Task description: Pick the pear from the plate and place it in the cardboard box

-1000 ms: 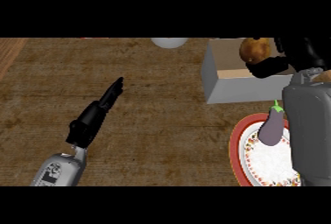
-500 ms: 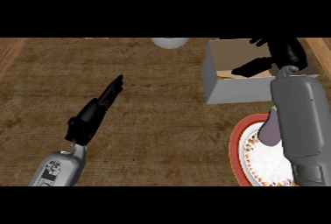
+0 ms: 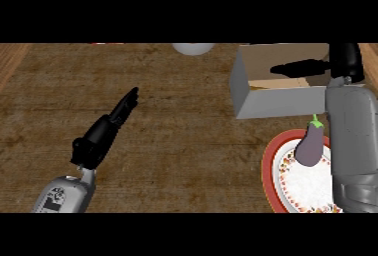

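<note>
The open cardboard box (image 3: 247, 95) stands at the back right of the counter. My right hand (image 3: 303, 68) hovers over its opening with its fingers stretched out to the left, open and holding nothing. No pear shows anywhere; the box's near wall and my hand hide part of the inside. A red-rimmed plate (image 3: 270, 162) lies in front of the box, partly covered by my right forearm, and a purple eggplant (image 3: 310, 147) rests on it. My left hand (image 3: 103, 132) is open at the left, fingers straight and pointing up-right, away from everything.
A white rounded object (image 3: 193, 48) sits at the back edge, left of the box. Wooden strips run along the far left and far right borders. Brown counter top (image 3: 184, 150) stretches between my left hand and the plate.
My right hand held a brownish thing above the box a second ago; since then its fingers have spread and straightened over the opening, and that thing is no longer visible. The left hand has not moved.
</note>
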Tool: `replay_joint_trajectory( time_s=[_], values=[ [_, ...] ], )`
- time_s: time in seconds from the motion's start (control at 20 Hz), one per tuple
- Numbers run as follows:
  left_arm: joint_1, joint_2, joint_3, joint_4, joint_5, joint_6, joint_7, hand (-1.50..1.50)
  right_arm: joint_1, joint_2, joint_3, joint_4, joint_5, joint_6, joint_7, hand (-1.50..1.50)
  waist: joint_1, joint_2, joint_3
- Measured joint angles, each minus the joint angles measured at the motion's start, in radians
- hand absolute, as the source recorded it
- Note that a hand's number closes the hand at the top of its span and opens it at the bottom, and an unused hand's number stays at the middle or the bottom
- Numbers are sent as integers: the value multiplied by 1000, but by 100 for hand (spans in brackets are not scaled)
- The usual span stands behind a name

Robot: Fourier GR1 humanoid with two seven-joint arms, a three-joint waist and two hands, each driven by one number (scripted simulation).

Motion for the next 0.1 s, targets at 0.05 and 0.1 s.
replay_joint_trajectory(
  time_s=[0.05,0.1],
  values=[
    [-1,0,0,-1,1,-3,2,0,-1,-8,-32,3,-42,3,-18,-150,-1,0,0],
    [-2,3,7,0,3,-5,3,0,-5,-17,-60,4,-80,11,-24,-150,-3,0,0]
  ],
)
